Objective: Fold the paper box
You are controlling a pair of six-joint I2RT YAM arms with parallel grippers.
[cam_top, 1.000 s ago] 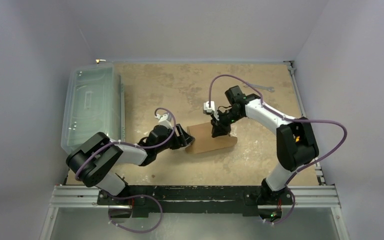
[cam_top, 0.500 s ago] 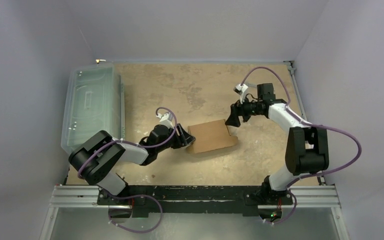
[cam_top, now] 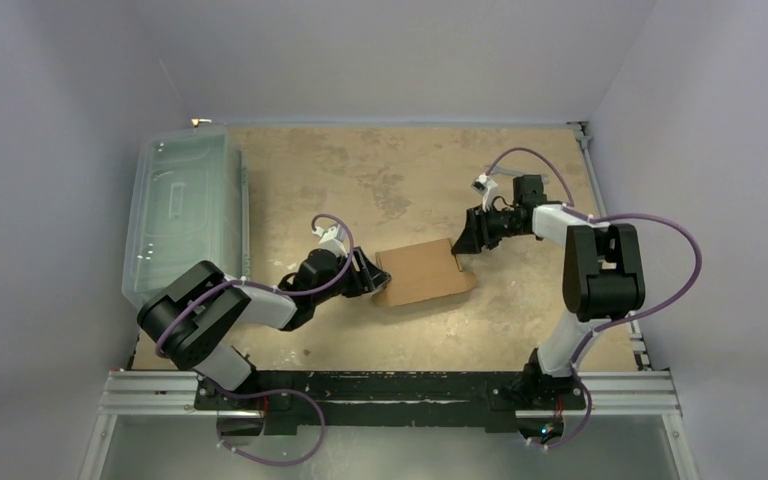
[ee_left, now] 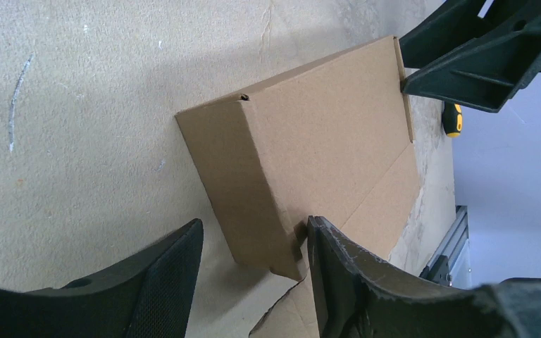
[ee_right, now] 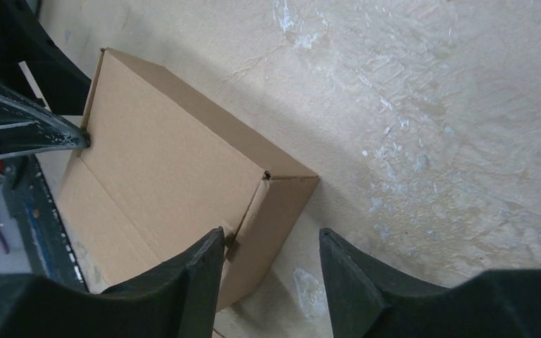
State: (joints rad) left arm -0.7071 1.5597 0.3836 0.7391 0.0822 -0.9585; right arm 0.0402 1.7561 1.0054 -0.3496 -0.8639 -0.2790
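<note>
The paper box (cam_top: pixel 422 274) lies on the table as a flat brown cardboard mailer with its lid down. My left gripper (cam_top: pixel 375 278) is at its left end. In the left wrist view the left gripper (ee_left: pixel 253 243) is open and straddles the box's end wall (ee_left: pixel 243 190); one finger (ee_left: pixel 331 267) rests against the lid side and the other (ee_left: pixel 176 282) stands clear over the table. My right gripper (cam_top: pixel 460 240) is at the right end. The right gripper (ee_right: pixel 271 243) is open astride that end wall (ee_right: pixel 275 211), with its left finger (ee_right: pixel 204 274) at the lid edge.
A large clear plastic bin (cam_top: pixel 185 215) stands along the left edge of the table. A yellow-handled tool (ee_left: pixel 452 120) lies beyond the box. The aluminium rail (cam_top: pixel 390 390) with both arm bases runs along the near edge.
My right gripper has left the top of the box, swung out to its right end and opened there. The left gripper has stayed at the left end, and the box has barely shifted.
</note>
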